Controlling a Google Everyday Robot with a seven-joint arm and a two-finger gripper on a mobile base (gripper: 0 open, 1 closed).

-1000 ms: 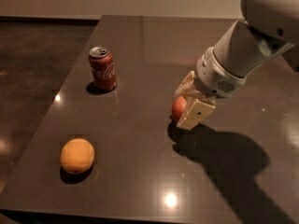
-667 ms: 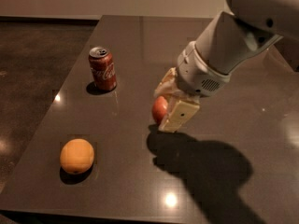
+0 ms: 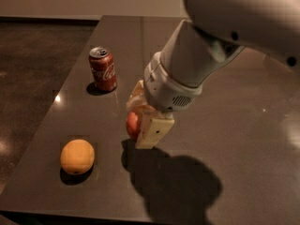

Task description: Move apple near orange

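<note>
The red apple (image 3: 132, 124) is held between my gripper's cream fingers (image 3: 152, 131), just above the dark tabletop near its middle. Only the apple's left side shows; the fingers and wrist hide the rest. My gripper (image 3: 140, 121) is shut on the apple. The yellow-orange orange (image 3: 77, 156) lies on the table at the front left, to the left of and a little nearer than the apple, with a gap of about an apple's width between them.
A red Coca-Cola can (image 3: 103, 69) stands upright behind and left of the gripper. The dark table (image 3: 234, 135) has its left edge close to the orange and can, and its front edge just below the orange. My arm casts a large shadow at front centre.
My gripper has carried the apple leftward and toward the table's front, closer to the orange. The orange and the can have not moved.
</note>
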